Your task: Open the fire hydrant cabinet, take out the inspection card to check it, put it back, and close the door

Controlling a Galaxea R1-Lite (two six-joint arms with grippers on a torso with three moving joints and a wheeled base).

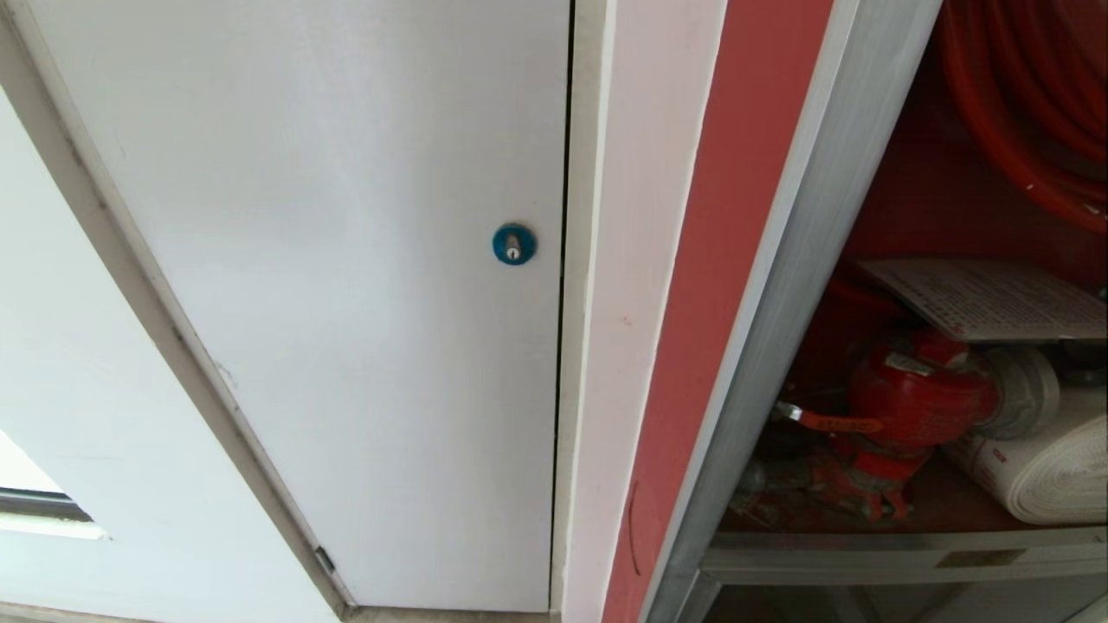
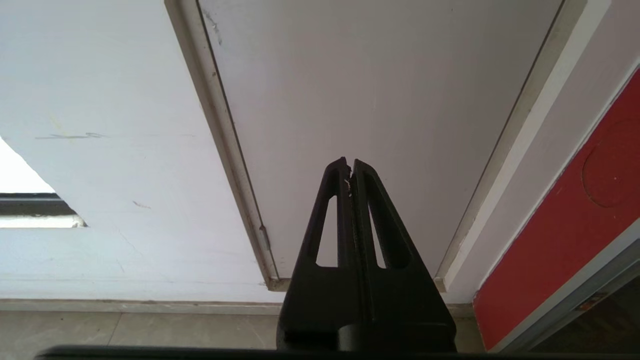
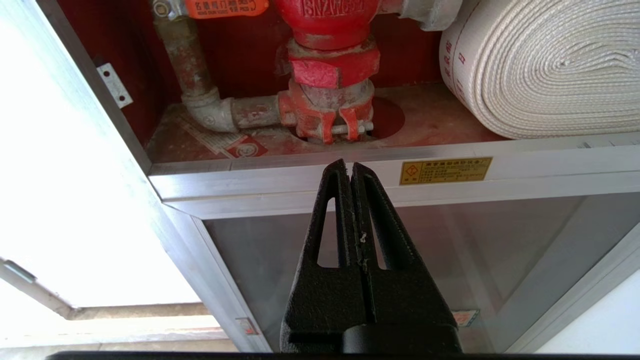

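Cabinet (image 1: 736,260) open, card (image 1: 987,298) resting on valve (image 1: 917,398). Both grippers, left (image 2: 350,162) and right (image 3: 349,164), have fingers pinched together, empty. Next: spread your right fingers, reach for card.

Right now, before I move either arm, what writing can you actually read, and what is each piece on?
Red cast-iron valve body: raised letters, upright and cropped, not surely readable.
Orange tag on the valve handle: small printed characters, too small to read.
Yellow rectangular label on the silver aluminium sill: warning symbol, text too small.
White printed inspection card: dense rows, unreadable.
White rolled hose: red marks, illegible.
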